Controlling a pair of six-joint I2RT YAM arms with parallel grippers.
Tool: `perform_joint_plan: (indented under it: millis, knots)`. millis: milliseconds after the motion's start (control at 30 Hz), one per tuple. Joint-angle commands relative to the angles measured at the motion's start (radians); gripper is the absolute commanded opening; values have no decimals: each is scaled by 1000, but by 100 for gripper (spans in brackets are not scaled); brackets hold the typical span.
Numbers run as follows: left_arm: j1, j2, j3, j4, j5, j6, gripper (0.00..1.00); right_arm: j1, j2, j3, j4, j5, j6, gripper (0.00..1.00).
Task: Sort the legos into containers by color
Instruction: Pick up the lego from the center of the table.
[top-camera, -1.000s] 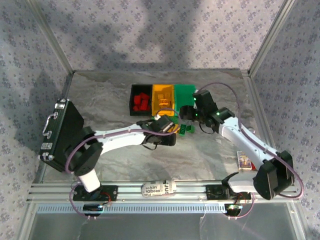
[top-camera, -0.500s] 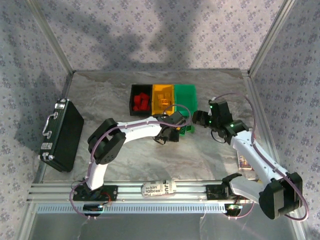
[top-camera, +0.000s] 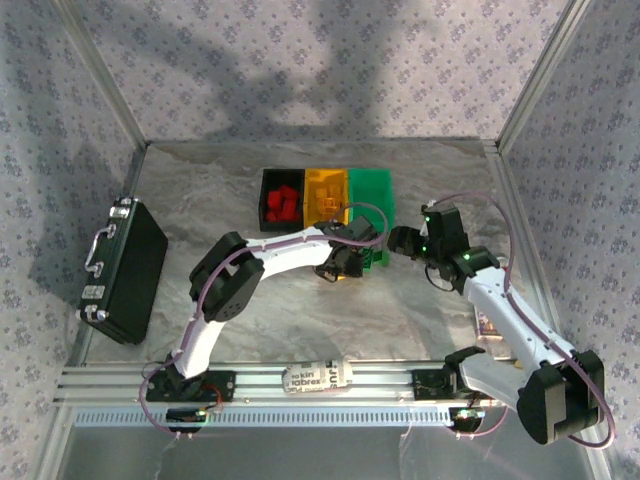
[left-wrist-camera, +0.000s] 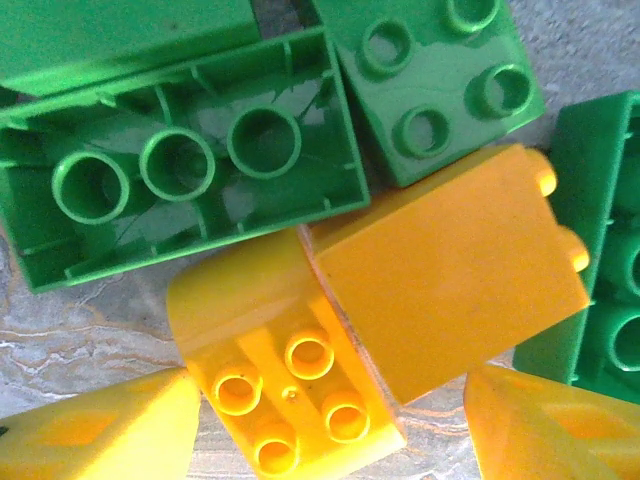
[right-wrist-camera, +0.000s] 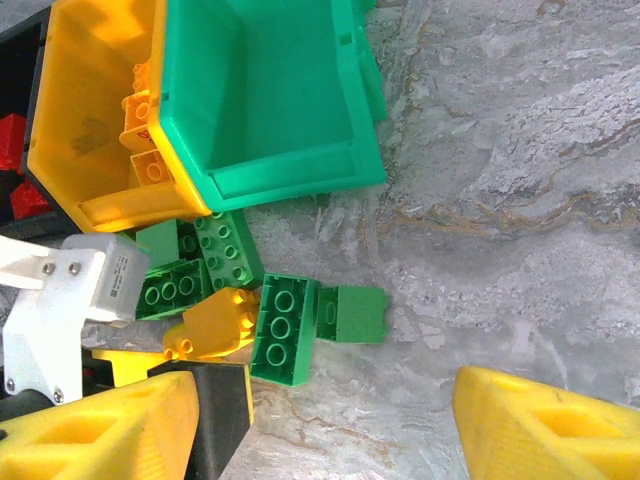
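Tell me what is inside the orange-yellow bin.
Several yellow-orange bricks lie against one wall of the orange-yellow bin; the floor beside them is bare. Whatever lies beneath those bricks is covered.

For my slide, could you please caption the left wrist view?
Left gripper astride two yellow bricks among green bricks on the table.

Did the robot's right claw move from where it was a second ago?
Yes. The right gripper has backed off to the right, away from the green bin and the loose legos in front of it.
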Motion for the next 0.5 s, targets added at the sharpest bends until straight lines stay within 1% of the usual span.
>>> perform_joint_plan:
  millis: [0,67,267,367,467]
  knots:
    - [13,34,35,-52,-12,3,68,-8,-19,-17,11,-21,5,70]
    - [15,39,37,-62,-23,6,64,-9,-23,-20,11,-21,5,69]
    - [21,37,16,-75,-32,21,45,-12,-37,-29,10,-23,9,69]
    - [14,4,-6,-80,-46,24,37,-13,-44,-34,11,-27,13,69]
    - [5,-58,-39,-79,-60,33,32,-13,-53,-41,7,-28,14,69]
